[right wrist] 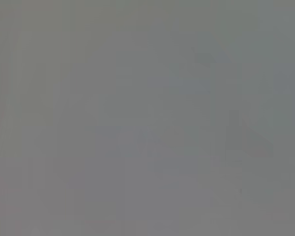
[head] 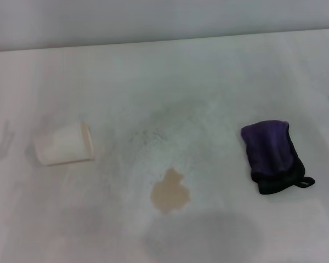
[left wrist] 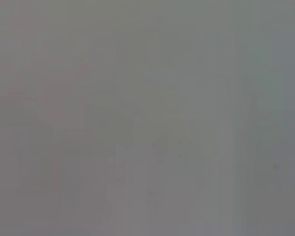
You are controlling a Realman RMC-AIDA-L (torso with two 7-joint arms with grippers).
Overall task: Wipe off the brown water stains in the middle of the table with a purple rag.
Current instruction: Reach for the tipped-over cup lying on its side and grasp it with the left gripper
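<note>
The brown water stain (head: 170, 192) is a small tan blotch on the white table (head: 170, 76), near the front middle in the head view. The purple rag (head: 271, 153) lies bunched to the right of it, deep purple with a black edge and a black loop at its near end. Neither gripper shows in the head view. Both wrist views show only a plain grey field with nothing to make out.
A cream-white paper cup (head: 64, 144) lies on its side at the left of the table, mouth toward the middle. Faint grey speckled smudges (head: 170, 126) spread behind the stain. The table's far edge (head: 164, 41) meets a pale wall.
</note>
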